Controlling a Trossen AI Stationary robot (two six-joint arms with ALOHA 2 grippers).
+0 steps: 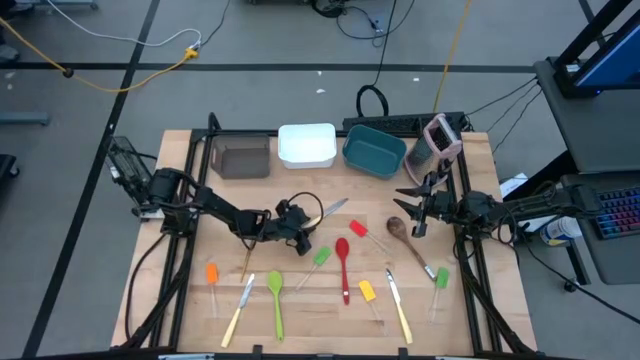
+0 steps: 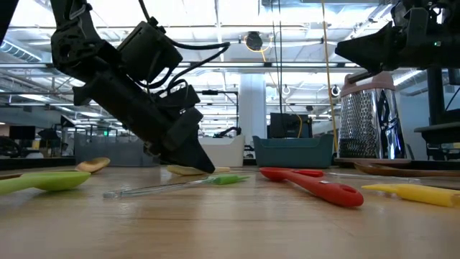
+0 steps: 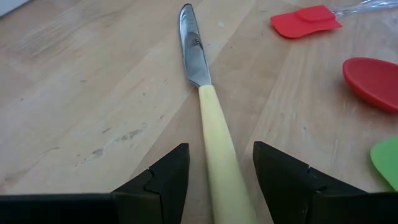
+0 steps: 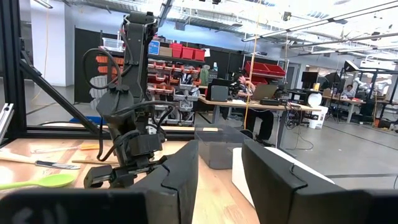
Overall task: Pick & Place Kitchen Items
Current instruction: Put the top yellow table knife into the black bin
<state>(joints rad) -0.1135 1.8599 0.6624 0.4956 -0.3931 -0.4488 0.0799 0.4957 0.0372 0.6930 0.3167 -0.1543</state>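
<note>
A cream-handled knife (image 3: 211, 124) lies flat on the wooden table, its blade (image 3: 191, 43) pointing away from my left gripper; it also shows in the high view (image 1: 328, 211). My left gripper (image 3: 221, 163) is open and low at the table's middle (image 1: 300, 232), slanting down. Its fingers stand on either side of the knife's handle, with a gap on each side. My right gripper (image 1: 415, 205) is open and empty, raised above the table at the right (image 2: 374, 50). Other utensils lie in front: a red spoon (image 1: 343, 262), a green spoon (image 1: 275, 295), a red spatula (image 1: 360, 230) and a wooden spoon (image 1: 400, 232).
Brown (image 1: 243, 156), white (image 1: 307, 145) and teal (image 1: 373, 152) tubs stand along the far edge, with a pink-and-grey appliance (image 1: 438, 138) at the far right. More utensils lie near the front: an orange spatula (image 1: 212, 272), a yellow spatula (image 1: 367, 291), a green spatula (image 1: 441, 277) and two knives (image 1: 240, 305) (image 1: 398, 305).
</note>
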